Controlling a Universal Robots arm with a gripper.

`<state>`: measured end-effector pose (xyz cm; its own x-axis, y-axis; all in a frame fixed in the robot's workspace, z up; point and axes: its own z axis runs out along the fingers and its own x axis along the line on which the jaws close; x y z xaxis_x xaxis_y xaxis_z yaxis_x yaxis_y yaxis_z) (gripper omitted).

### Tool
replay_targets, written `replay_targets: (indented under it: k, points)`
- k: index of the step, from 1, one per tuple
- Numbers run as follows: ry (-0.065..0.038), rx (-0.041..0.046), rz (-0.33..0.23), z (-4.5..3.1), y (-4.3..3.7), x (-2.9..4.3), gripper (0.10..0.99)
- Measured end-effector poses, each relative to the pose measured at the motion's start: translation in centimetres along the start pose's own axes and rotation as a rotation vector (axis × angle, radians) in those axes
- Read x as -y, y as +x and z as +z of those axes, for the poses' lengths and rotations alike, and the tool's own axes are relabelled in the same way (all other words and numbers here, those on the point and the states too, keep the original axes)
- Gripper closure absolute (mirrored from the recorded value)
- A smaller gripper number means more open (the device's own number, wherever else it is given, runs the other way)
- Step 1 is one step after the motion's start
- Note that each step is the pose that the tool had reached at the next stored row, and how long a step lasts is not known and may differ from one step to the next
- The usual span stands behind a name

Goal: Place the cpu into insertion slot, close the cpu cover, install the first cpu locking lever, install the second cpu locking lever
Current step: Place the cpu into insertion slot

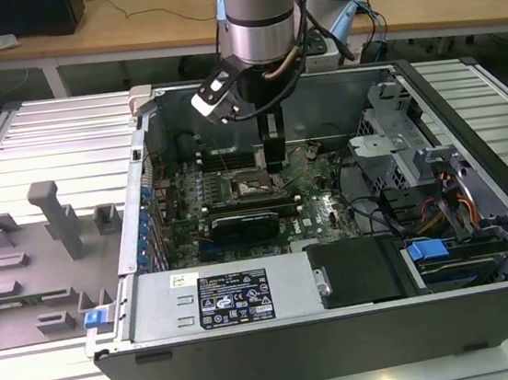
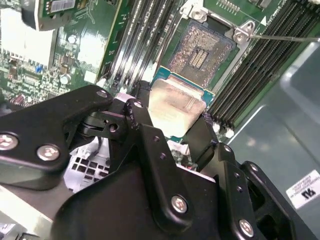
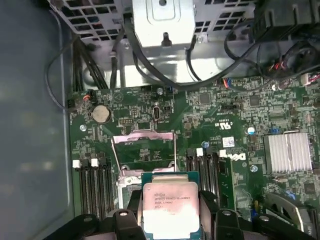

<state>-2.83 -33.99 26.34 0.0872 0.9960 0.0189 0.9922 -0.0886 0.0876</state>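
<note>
CPU (image 2: 176,102) sits clamped between the tool's (image 2: 172,112) two black fingers (image 2: 202,132) in the second wrist view, held above the board (image 2: 55,70) and not yet in the slot (image 2: 200,50). The slot lies open just beyond the chip, its gold contacts bare, so the first step is in hand and unfinished. A thin wire lever (image 2: 287,37) runs off from one slot corner, unlatched by the look of it. Long memory slots (image 2: 135,45) flank the slot on both sides, close enough to catch a finger if the tool came down off line.

In the first wrist view the CPU (image 3: 170,210) shows its silver top and green edge, gripped at two opposite sides. Beyond it the cover (image 3: 144,136) stands raised, board visible through its window; closing it and fastening both levers are left to do. A coin cell (image 3: 100,114), a finned heatsink (image 3: 287,152) and loose cables (image 3: 210,82) lie farther off, apart from the chip.

In the exterior view the tool (image 1: 274,155) hangs inside the open case (image 1: 344,95), just above the slot (image 1: 254,187) near the middle of the board, toward the case's far wall. A black card (image 1: 248,220) lies on the near side of the slot, and the case stands on a ribbed worktop (image 1: 53,140) with grey fixtures (image 1: 49,220) beside it.
</note>
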Motion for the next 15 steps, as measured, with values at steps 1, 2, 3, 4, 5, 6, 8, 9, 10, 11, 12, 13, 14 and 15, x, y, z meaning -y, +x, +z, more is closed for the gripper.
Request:
replay_targets:
  k: [1,2,3,4,5,6,8,9,10,11,12,13,14,15]
  points:
    - [0.000,-0.0001,0.000,0.27,0.01,0.16,0.545]
    - [0.000,-0.0004,-0.004,0.51,0.03,0.29,0.545]
    - [0.000,-0.0008,-0.009,0.67,0.04,0.38,0.545]
    - [0.001,-0.0025,-0.028,0.98,0.07,0.55,0.545]
    - [0.001,-0.0038,-0.044,1.16,0.14,0.62,0.545]
    - [0.001,-0.0048,-0.055,1.29,0.20,0.66,0.545]
    - [0.002,-0.0076,-0.086,1.64,0.33,0.71,0.545]
    - [0.002,-0.0090,-0.103,1.82,0.43,0.74,0.545]
    - [0.002,-0.0097,-0.110,1.91,0.48,0.74,0.545]
    - [0.002,-0.0099,-0.112,1.99,0.51,0.75,0.545]
    - [0.002,-0.0102,-0.113,2.06,0.53,0.76,0.545]
    - [0.002,-0.0105,-0.119,2.20,0.56,0.78,0.545]
    - [0.002,-0.0112,-0.127,2.36,0.62,0.81,0.545]
    - [0.003,-0.0122,-0.139,2.54,0.70,0.83,0.545]
